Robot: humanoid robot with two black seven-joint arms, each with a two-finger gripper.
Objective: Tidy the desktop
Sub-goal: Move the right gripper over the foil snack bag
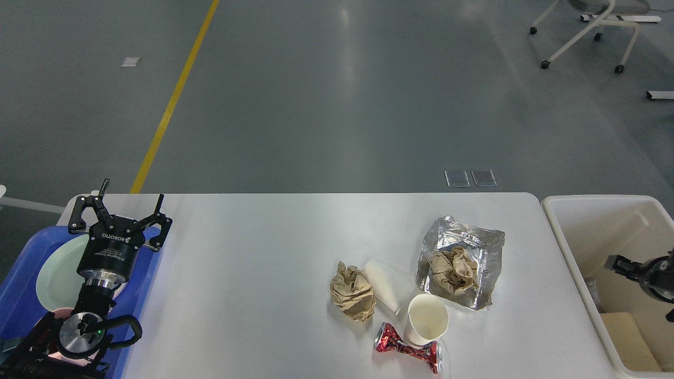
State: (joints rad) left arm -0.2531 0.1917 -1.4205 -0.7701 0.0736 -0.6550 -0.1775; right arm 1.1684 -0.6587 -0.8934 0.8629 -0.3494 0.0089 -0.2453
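Litter on the worktop (253, 252)
Left pincer (120, 210) spread wide, empty; right pincer (621, 264) unreadable. The rubbish looks light and crushable: pinch crumpled folds.

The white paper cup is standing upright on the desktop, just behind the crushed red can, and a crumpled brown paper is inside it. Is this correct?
Not quite. The white paper cup stands upright on the desktop, just behind the crushed red can, but the head view shows it empty. The crumpled brown papers lie elsewhere: one on the desktop left of the cup, another on the foil wrapper.
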